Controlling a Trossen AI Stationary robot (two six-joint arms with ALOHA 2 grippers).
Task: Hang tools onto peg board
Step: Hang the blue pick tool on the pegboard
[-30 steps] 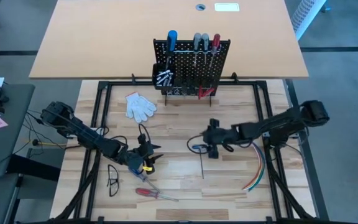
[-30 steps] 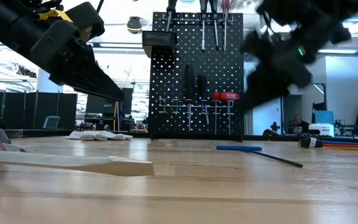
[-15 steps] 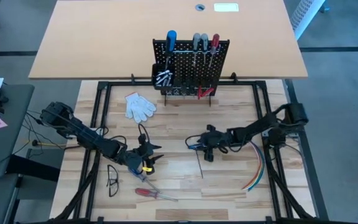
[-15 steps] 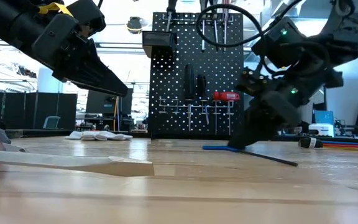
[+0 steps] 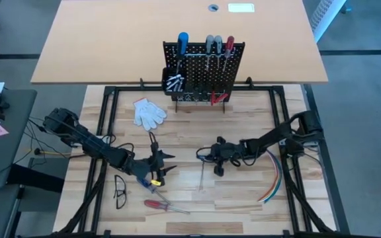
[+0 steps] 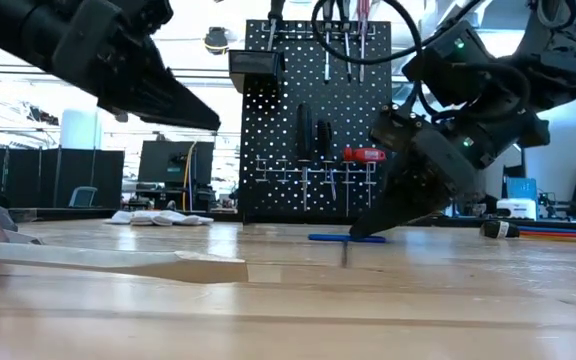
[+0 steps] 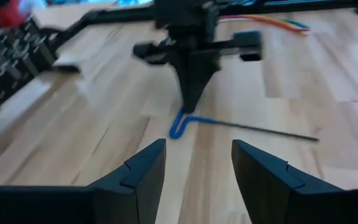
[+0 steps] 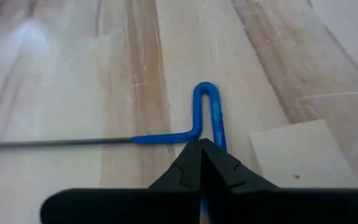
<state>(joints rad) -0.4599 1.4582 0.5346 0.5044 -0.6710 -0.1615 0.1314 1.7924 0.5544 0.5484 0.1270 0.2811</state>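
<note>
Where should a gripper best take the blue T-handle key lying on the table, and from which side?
Probably at its blue loop handle, from above: the key lies flat, the thin shaft offers little. The right gripper is shut there.

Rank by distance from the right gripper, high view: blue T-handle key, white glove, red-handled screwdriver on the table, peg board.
From the right gripper:
1. blue T-handle key, at its fingertips, table centre.
2. red-handled screwdriver, near front edge, toward the left arm.
3. white glove and peg board, both toward the back; too close to call.

Even bright overhead light, soft shadows; left wrist view blurred, low view backlit.
</note>
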